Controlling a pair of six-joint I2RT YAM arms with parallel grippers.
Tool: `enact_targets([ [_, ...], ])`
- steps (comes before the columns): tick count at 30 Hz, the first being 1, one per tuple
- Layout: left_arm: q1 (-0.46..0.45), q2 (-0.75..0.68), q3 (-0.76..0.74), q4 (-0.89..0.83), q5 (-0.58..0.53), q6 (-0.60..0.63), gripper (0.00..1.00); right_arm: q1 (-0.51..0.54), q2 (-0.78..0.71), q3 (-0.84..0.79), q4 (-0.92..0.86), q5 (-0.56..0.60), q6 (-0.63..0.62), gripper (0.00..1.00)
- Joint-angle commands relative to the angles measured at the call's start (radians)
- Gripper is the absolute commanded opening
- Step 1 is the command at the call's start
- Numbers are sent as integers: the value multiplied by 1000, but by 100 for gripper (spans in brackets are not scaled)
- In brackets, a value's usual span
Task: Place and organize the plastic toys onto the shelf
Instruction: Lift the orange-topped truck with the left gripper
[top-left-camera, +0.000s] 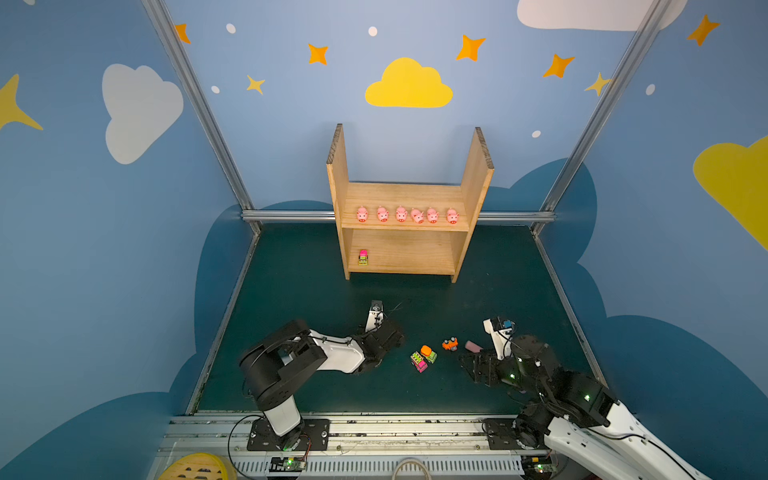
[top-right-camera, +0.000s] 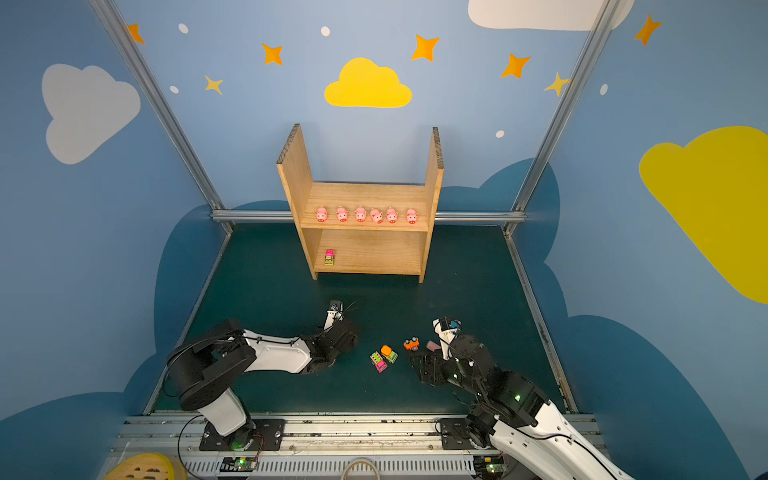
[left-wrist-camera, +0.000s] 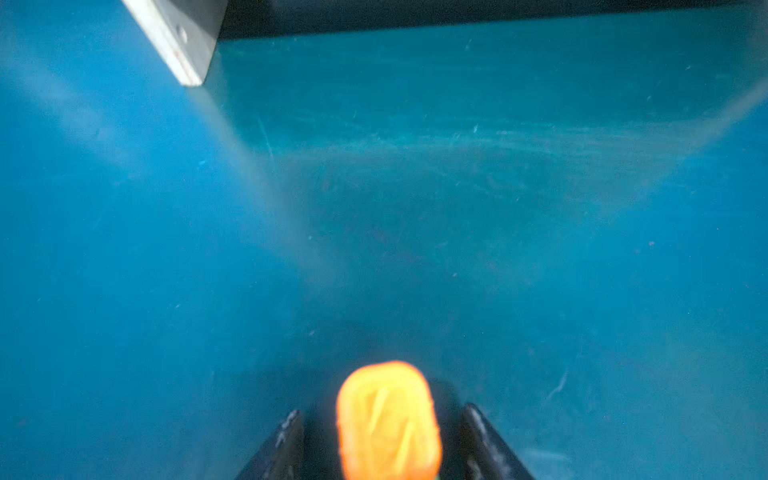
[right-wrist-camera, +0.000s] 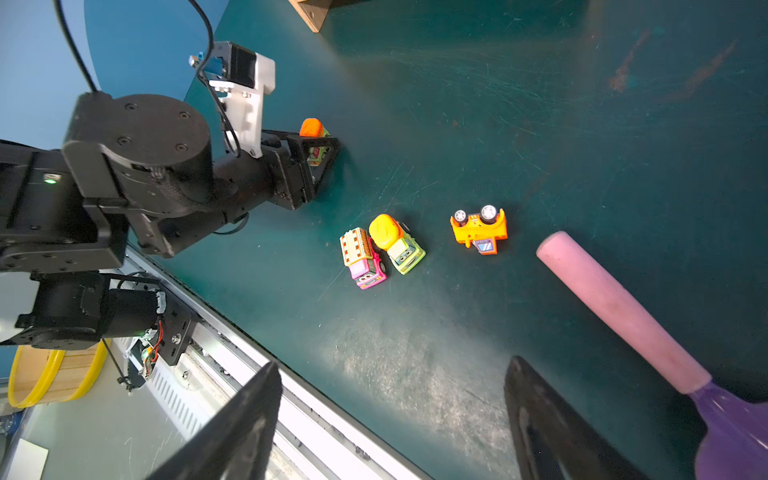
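Left claw (left-wrist-camera: 383, 411) straddles an orange-topped car (left-wrist-camera: 388, 436), gaps both sides, released. Right claw (right-wrist-camera: 395, 363) released, empty; pink handle (top-left-camera: 473, 345) at its 12 o'clock in a top view.

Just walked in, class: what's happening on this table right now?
Two robot arms are sorting toys onto the wooden shelf. Six pigs line its upper board, and one pink-and-lime car sits on the lower. The left gripper has its fingers either side of an orange-topped car on the table. The right gripper hangs open and empty. Three more cars lie nearby.
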Motion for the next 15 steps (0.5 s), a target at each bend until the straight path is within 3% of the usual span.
enact_targets([
  [1,-2,33,21,16,-30,7,54,-4,-19,5,-27,15,8,83],
  [6,-2,38,32,1,-19,0,48,-4,-24,7,-31,17,10,83],
  [15,-3,-7,15,-31,-35,-8,25,-5,4,19,-29,18,-1,83],
])
